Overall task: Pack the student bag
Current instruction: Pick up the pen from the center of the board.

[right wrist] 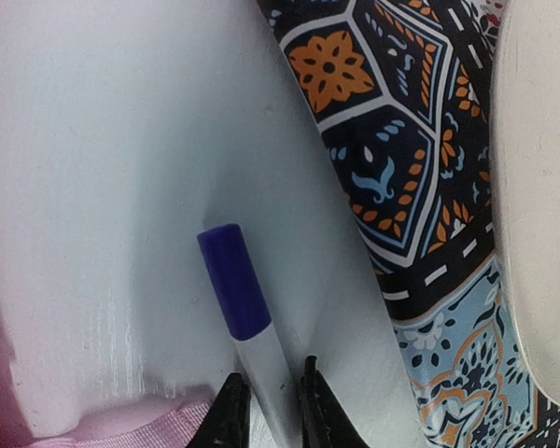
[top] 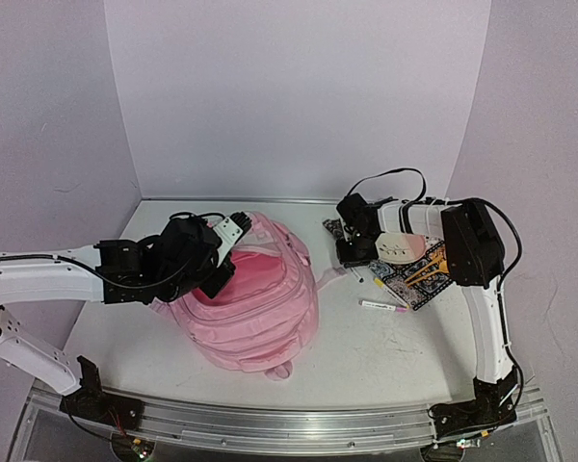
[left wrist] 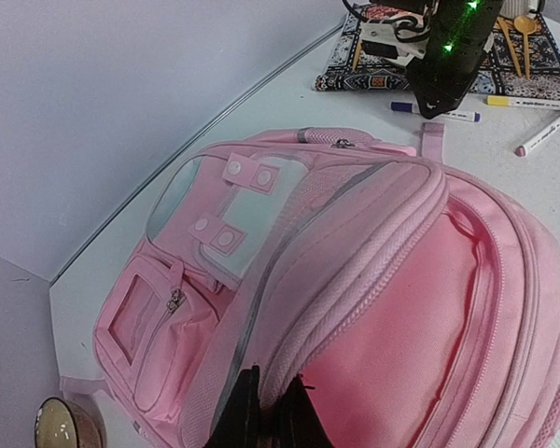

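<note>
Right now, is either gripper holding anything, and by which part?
Left gripper pinches the bag at the rim of its open main pocket. Right gripper straddles the marker at its white barrel; firm grip cannot be told.

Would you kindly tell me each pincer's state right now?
Left pincer: closed on the student bag.
Right pincer: closed around the purple-capped marker.

The purple-capped marker point(right wrist: 247, 322) runs off the bottom edge between the fingers point(right wrist: 228, 415), perhaps gripped.
</note>
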`<state>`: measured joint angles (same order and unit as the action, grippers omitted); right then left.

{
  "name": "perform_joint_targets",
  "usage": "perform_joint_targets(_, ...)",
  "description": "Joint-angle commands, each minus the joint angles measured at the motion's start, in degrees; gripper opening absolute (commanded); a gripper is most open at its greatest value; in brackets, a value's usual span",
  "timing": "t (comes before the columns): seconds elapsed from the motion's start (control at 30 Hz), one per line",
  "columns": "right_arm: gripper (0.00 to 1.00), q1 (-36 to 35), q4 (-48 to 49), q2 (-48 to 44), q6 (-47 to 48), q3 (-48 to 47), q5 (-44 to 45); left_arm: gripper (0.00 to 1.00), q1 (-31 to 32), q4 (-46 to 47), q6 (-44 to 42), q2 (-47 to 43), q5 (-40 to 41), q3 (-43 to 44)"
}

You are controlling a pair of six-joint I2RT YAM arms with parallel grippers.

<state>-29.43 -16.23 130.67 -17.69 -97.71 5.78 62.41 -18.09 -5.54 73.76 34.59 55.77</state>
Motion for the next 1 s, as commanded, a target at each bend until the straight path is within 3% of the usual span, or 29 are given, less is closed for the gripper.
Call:
perform_joint_targets(0.0,0.13,-0.1,-13.6,-1.7,-1.2,2.2,-0.8,0.0,-0.4,4.8,0.9,-3.6,1.6,1.3)
perform_joint_targets(0.17,0.01,-1.2,-17.7,-3.7,-1.2,4.7,-1.9,0.0,-0.4,4.8,0.9,-4.1,1.1,1.2)
perform_joint_targets(0.3,0.0,-2.3,-15.8,-8.9,-2.0,8.8,-4.0,0.0,-0.4,4.8,0.8,-4.4,0.2,1.1)
perform_joint_targets(0.7,0.0,-3.8,2.7,-34.7,-17.0,26.3,-17.9,0.0,-0.4,4.1,2.3,-3.4,-6.7,2.5)
perform_joint_targets(0.97,0.0,-12.5,20.8,-49.5,-35.7,40.1,-21.8,0.0,-0.2,0.8,6.7,-0.8,-11.5,9.1)
